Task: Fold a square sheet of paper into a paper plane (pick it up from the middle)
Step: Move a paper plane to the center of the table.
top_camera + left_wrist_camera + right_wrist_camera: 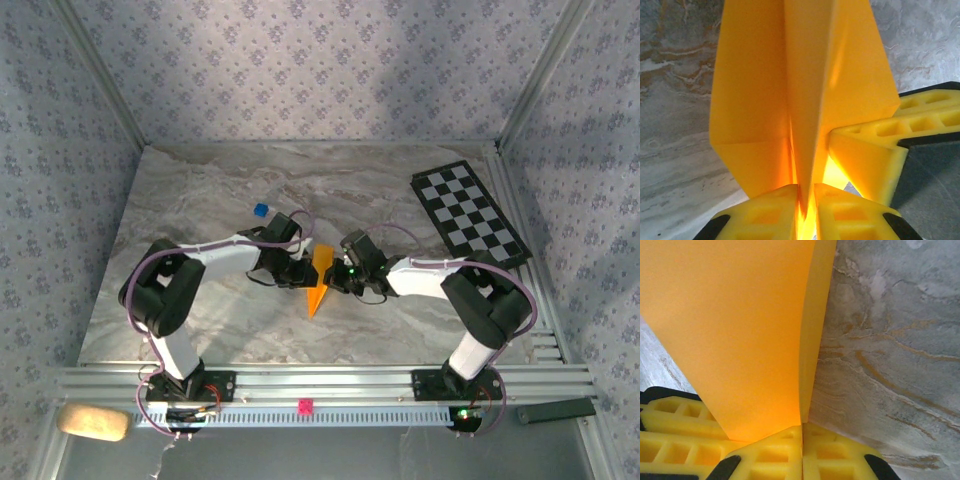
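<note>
Two hands are at the orange paper plane [320,280] over the bench [200,190], my right hand [801,437] squeezed tight on its folds and my left hand still part open around them.

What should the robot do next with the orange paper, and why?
Probably close the left gripper on the fold to pinch it. The plane already looks folded, with a centre crease and two wings, but only the right gripper pinches its fold. The right gripper is shut tight on it, so it should not drop.
</note>
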Controlling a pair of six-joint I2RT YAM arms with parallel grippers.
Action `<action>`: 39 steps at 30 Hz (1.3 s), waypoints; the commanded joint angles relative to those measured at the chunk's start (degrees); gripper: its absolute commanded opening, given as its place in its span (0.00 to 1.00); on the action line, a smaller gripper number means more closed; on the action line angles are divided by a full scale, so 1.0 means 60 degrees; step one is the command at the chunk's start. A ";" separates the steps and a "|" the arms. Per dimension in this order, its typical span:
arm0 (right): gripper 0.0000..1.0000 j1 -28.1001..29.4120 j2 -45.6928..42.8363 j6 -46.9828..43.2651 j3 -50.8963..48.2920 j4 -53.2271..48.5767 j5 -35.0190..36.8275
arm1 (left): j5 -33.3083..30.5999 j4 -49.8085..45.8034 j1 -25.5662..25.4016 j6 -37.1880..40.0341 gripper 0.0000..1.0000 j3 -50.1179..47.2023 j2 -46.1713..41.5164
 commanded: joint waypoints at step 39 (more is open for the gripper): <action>0.22 -0.0192 -0.0552 -0.0095 -0.0391 -0.0304 0.0250 | -0.2527 -0.1883 -0.0400 0.0061 0.00 0.1118 0.0135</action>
